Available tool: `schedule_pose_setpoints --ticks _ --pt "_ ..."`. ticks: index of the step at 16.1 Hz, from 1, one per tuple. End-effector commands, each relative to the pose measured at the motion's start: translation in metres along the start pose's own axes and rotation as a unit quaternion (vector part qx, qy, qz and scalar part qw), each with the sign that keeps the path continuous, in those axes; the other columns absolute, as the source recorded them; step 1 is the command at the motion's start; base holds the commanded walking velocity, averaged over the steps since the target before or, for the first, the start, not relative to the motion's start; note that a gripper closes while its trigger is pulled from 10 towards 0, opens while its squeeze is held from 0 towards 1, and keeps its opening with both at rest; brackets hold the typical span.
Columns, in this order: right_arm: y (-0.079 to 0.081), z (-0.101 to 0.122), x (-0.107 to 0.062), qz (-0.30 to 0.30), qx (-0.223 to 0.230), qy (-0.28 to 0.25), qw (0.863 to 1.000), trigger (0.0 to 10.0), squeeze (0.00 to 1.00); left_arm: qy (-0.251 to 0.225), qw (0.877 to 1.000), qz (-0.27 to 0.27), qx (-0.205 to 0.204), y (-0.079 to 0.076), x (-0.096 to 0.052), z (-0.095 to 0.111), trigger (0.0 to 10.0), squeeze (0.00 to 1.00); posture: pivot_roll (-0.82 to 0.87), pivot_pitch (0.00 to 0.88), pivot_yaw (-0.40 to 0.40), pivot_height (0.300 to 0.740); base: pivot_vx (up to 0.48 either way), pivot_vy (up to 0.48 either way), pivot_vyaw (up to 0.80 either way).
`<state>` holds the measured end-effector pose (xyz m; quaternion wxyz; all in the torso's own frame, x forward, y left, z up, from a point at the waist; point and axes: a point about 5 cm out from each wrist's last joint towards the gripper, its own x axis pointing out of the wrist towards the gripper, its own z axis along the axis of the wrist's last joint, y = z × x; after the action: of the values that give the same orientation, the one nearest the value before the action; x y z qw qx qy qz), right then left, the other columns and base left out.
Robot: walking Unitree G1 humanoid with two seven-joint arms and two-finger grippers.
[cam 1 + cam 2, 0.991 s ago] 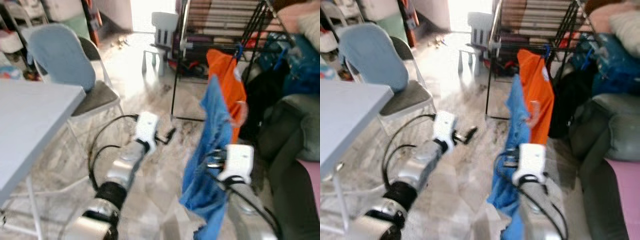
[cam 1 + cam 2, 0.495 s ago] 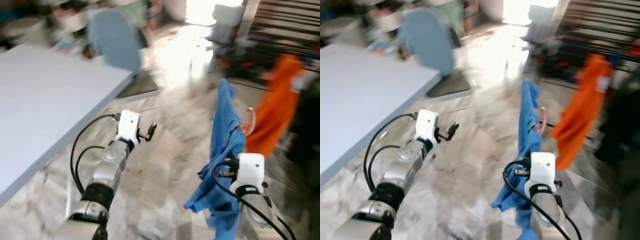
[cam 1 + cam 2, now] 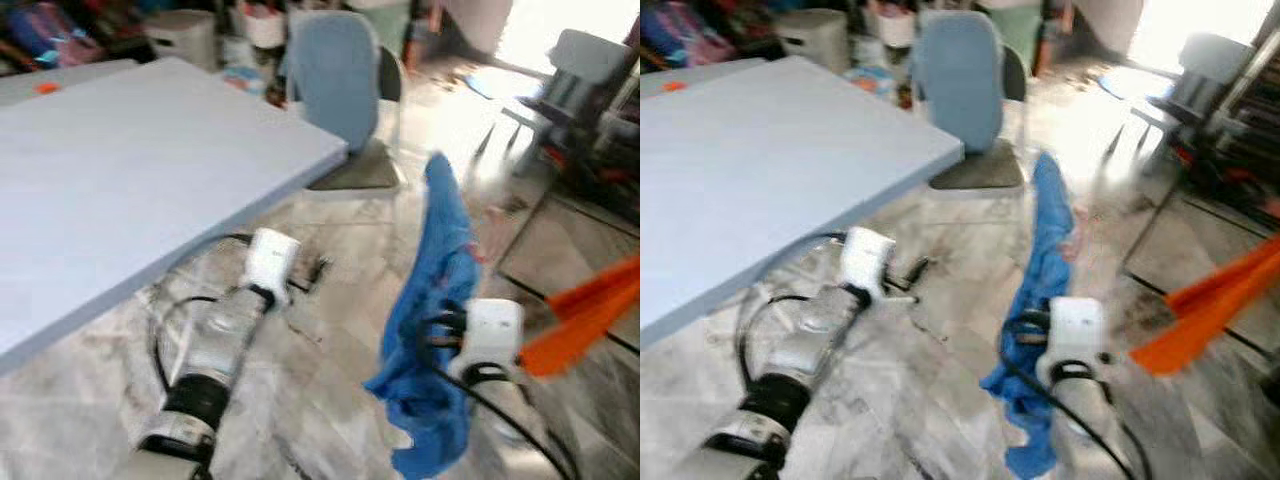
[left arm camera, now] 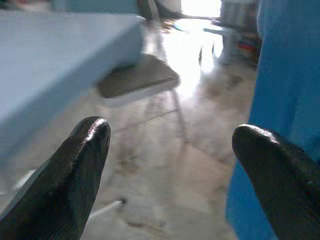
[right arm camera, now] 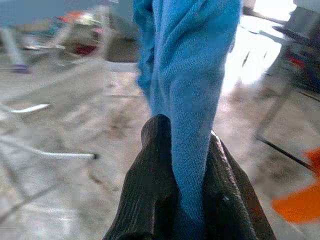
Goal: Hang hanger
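A blue garment (image 3: 435, 300) hangs in front of me, its top peak near chair height. My right gripper (image 5: 182, 135) is shut on a fold of the blue garment (image 5: 190, 75), and the cloth runs up between the two black fingers (image 5: 157, 165). A pale pink hanger hook (image 3: 489, 213) shows as a blur beside the cloth. My left gripper (image 4: 172, 140) is held out low over the floor, open, with nothing between its fingers. It sits left of the garment (image 4: 285, 100) and apart from it.
A large pale blue table (image 3: 130, 170) stands at my left, its corner close to the left arm. A chair with a blue cover (image 3: 335, 80) is behind it. An orange garment (image 3: 580, 320) and a black rack frame (image 3: 560, 200) lie at the right. A white chair (image 3: 575, 55) stands far right. Marble floor lies between.
The camera has swung left: the table now takes up the left half, while the rack and orange garment slid to the right edge. Both arms keep their pose, the right still gripping the blue garment.
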<state>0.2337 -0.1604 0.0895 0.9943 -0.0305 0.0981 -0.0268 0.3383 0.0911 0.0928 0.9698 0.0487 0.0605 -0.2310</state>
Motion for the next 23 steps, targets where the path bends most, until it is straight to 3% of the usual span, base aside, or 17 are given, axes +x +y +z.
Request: schedule_pose_setpoints --ticks 1,6,9,16,20,23 --pt "-0.004 0.007 0.0 -0.005 -0.002 -0.018 1.0 10.0 0.0 -0.014 1.0 -0.017 0.007 -0.011 0.005 0.007 10.0 0.0 -0.03 0.0 -0.025 0.74 0.0 0.0 0.8" --pt "-0.002 0.007 0.001 0.005 -0.006 -0.015 1.0 10.0 0.0 -0.014 1.0 -0.023 0.006 -0.018 0.006 0.007 10.0 0.0 -0.04 0.0 -0.031 0.74 0.0 0.0 0.8" --pt "-0.002 0.006 0.002 0.008 -0.009 -0.014 1.0 10.0 0.0 -0.015 0.998 -0.055 0.032 -0.027 0.005 0.005 10.0 0.0 -0.04 0.0 -0.032 0.74 0.0 0.0 0.8" --pt "-0.003 0.008 0.003 0.052 -0.023 -0.009 0.998 10.0 0.0 -0.018 0.994 -0.101 0.03 -0.038 0.006 0.007 10.0 0.0 -0.04 0.0 -0.034 0.74 0.0 0.0 0.8" --pt "-0.002 0.014 0.0 0.091 -0.018 -0.01 0.996 10.0 0.0 -0.017 0.982 -0.186 0.009 -0.055 0.006 0.009 10.0 0.0 -0.04 0.0 -0.035 0.74 0.0 0.0 0.13" --pt "0.004 0.022 -0.006 0.133 -0.007 -0.013 0.991 10.0 0.0 -0.011 0.977 -0.211 0.01 -0.06 0.007 0.009 10.0 0.0 -0.05 0.0 -0.033 0.74 0.0 0.0 0.0"
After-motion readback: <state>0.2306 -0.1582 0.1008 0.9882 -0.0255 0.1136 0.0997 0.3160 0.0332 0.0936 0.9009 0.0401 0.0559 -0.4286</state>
